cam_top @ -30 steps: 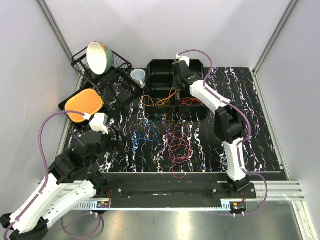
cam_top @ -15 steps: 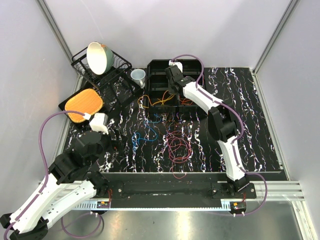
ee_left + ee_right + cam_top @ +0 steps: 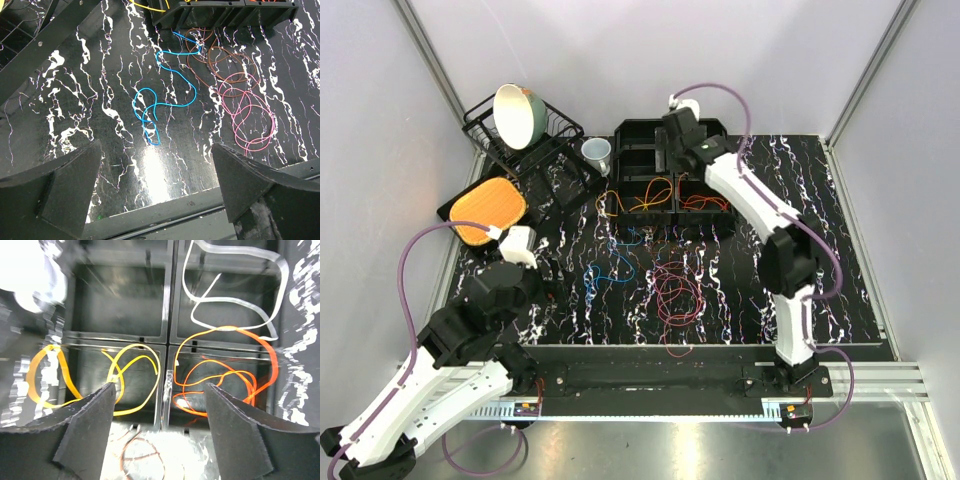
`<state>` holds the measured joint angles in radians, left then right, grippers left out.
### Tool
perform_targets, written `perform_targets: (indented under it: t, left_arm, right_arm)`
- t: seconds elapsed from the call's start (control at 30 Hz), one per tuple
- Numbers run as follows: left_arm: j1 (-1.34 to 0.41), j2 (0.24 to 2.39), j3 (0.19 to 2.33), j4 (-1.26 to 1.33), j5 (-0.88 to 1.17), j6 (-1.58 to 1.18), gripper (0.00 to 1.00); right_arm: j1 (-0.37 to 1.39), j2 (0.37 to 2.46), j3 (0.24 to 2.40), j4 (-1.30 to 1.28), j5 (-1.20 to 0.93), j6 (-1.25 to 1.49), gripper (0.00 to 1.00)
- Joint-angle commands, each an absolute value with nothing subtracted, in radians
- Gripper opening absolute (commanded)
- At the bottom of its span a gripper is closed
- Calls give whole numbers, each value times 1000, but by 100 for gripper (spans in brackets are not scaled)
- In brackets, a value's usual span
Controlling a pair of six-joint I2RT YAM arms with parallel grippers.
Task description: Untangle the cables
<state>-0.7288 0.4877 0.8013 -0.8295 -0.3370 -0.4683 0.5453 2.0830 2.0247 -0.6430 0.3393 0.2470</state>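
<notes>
Currently tray point(image 3: 169, 335) holds 3 cables point(image 3: 225, 329); 3 more on table point(image 3: 75, 100).

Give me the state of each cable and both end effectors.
Right end effector: open, empty, over the organizer tray.
Left end effector: open, empty, over the table.
Orange cable: coiled in the near-right tray compartment.
Yellow cable: near-left compartment, one loop spilling out.
Clear cable: in the far-right compartment.
Blue cable: loose on the table.
Pink cable: coiled on the table.
Brown cable: looped on the table, overlapping the pink cable.
</notes>
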Motion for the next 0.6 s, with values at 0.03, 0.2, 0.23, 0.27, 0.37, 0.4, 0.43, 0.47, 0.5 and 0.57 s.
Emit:
perform_targets:
  t: [0.03,0.2,0.23,0.27,0.37,0.4,0.43,0.47,0.5,0.57]
  left_arm:
    - [-726,547,811,-785,-341,-469,95]
    - [-729,652,807,-770,-310,-586,87]
    - [-738,664,798,-752,-301,-607,86]
    - [-744,679,786,-718,-304,-626,86]
    - [-755,747,747,-664,-356,-666,86]
    - [-753,791,729,-651,-380,-672,85]
    - [-755,811,723,-637,-390,-672,84]
    - [-755,830,712,-606,-406,-672,83]
    - [-755,853,707,-589,-416,-675,82]
    - [-755,905,693,-557,-467,-689,78]
  right_arm:
    - [551,1847,1999,-663,328,268,79]
    - [551,1665,1738,-578,232,339,80]
    - [549,1642,1697,-566,216,351,81]
    - [551,1620,1625,-546,184,366,81]
    - [551,1549,1504,-517,106,408,81]
    - [551,1525,1479,-511,88,414,81]
    - [551,1516,1457,-508,78,417,81]
    - [551,1499,1422,-509,75,417,81]
    - [551,1490,1405,-511,77,414,81]
    - [551,1461,1361,-508,80,416,81]
